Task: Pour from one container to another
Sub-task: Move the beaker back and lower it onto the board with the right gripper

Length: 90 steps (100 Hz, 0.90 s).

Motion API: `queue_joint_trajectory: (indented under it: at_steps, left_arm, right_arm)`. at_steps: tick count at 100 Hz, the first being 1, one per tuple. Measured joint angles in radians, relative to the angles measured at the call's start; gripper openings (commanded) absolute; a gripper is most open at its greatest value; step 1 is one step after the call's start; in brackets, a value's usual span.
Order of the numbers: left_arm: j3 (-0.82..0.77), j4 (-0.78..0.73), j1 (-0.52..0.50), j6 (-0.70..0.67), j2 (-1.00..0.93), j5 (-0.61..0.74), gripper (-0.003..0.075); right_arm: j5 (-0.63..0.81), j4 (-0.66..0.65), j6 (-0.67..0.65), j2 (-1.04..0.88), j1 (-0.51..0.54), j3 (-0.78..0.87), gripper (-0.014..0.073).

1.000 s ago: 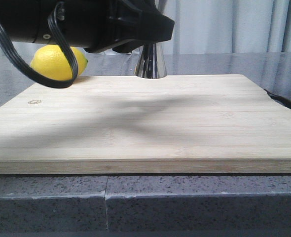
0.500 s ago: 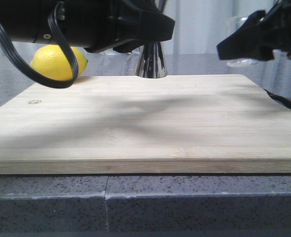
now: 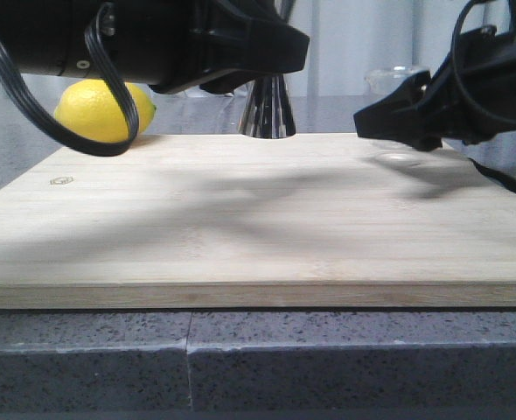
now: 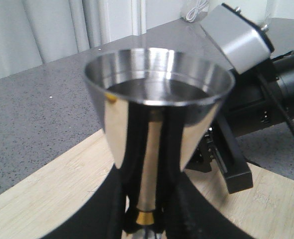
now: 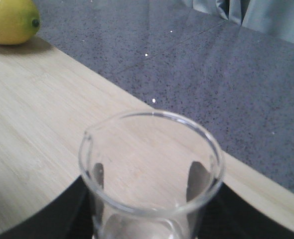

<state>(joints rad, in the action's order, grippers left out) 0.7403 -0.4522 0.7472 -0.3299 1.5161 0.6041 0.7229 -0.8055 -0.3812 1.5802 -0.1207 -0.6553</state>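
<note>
Left hand (image 4: 146, 219) grips the jigger (image 4: 157, 114), right hand (image 5: 144, 199) grips the beaker (image 5: 149, 169) (upright); pouring seems not begun.

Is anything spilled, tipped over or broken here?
Nothing stands out. The steel jigger and the glass beaker both sit upright in the pincers, the cutting board looks dry, and the lemon rests on it.
</note>
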Motion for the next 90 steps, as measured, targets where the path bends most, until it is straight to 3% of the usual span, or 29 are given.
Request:
queue_joint_trajectory:
  at_steps: [30, 63, 90]
  left_arm:
    - [0.000, 0.000, 0.000, 0.000, 0.000, 0.000, -0.0019]
    - [0.000, 0.000, 0.000, 0.000, 0.000, 0.000, -0.0019]
    - [0.000, 0.000, 0.000, 0.000, 0.000, 0.000, -0.0019]
  right_arm:
    - [0.098, 0.044, 0.014, 0.077, 0.021, 0.000, 0.0155]
    - [0.111, 0.056, 0.016, 0.086, 0.023, -0.002, 0.0162]
    - [0.111, 0.056, 0.017, 0.087, 0.023, -0.003, 0.0300]
